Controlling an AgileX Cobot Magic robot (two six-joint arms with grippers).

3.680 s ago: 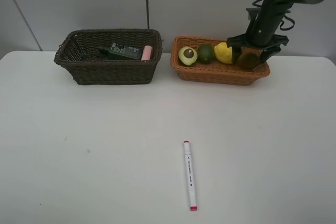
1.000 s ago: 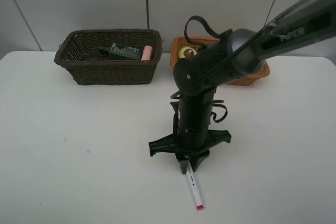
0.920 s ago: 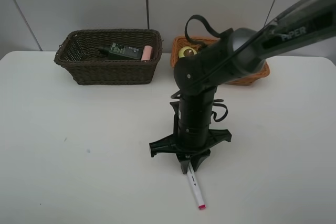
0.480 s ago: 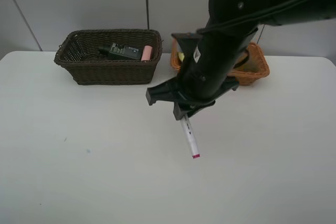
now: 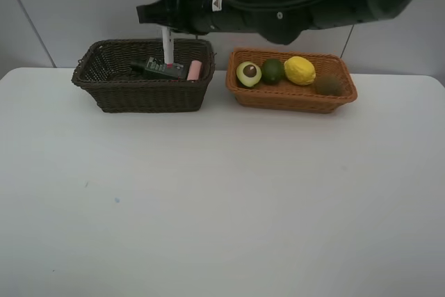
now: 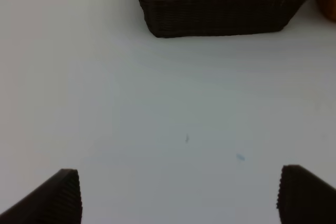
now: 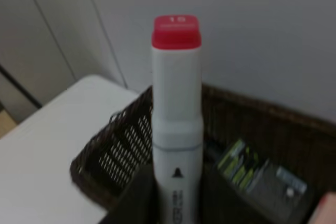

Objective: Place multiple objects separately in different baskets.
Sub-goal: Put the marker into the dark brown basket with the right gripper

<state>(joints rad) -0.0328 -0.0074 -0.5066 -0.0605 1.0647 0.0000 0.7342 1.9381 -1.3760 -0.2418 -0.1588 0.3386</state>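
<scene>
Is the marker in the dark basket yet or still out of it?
Still out: the right hand holds the marker upright above the dark basket.

A white table (image 5: 222,206) before a pale panelled wall (image 5: 97,5).

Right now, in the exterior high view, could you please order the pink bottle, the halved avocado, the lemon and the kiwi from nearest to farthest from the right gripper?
The right gripper holds the white marker above the dark basket.
1. Pink bottle, in the dark basket, just below the gripper.
2. Halved avocado, left end of the orange basket.
3. Lemon, farther right.
4. Kiwi, right end.
</scene>
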